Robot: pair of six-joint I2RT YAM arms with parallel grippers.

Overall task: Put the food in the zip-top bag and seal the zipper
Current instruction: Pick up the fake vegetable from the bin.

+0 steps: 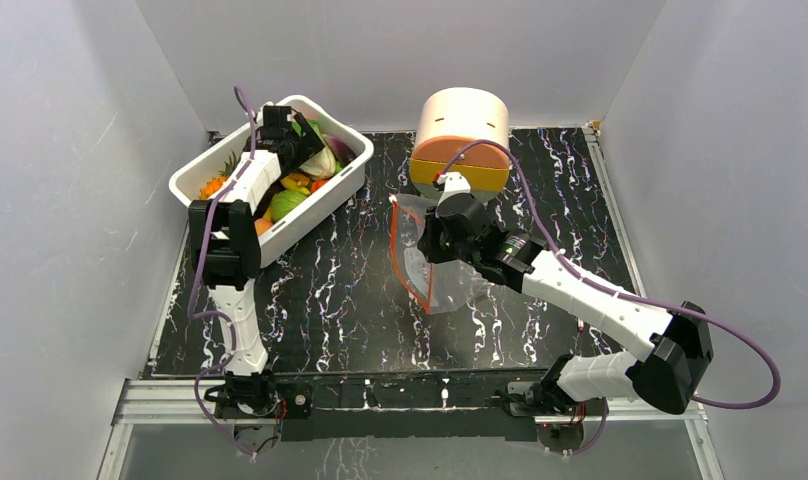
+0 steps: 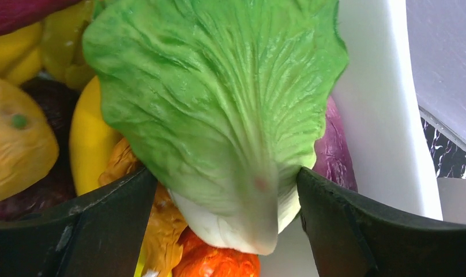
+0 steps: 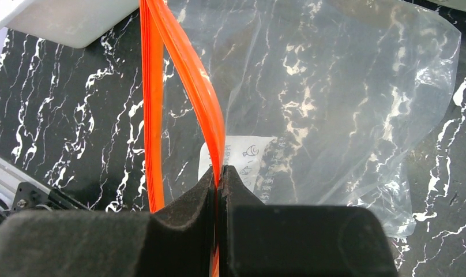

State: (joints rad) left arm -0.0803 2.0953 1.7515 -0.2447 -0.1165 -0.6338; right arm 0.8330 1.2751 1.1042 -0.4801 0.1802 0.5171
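My left gripper (image 1: 305, 140) reaches into the white tub (image 1: 195, 180). Its jaws touch both sides of the leafy green-and-white lettuce (image 2: 219, 86), which also shows in the top view (image 1: 320, 160), at its white base; the gripper's own midpoint (image 2: 228, 179) lies on it. Yellow (image 2: 86, 138), orange (image 2: 219, 262) and purple (image 2: 334, 156) food lies beneath. My right gripper (image 1: 430, 240) (image 3: 219, 173) is shut on one orange-red zipper (image 3: 202, 86) strip of the clear zip-top bag (image 3: 334, 86) (image 1: 435, 270). The bag's mouth stands open, with its other strip apart. The bag looks empty.
The tub's white wall (image 2: 375, 115) is close on the right of the lettuce. A round cream-and-orange box (image 1: 463, 125) stands just behind the bag. Grey walls enclose the black marbled table (image 1: 330, 300) on three sides.
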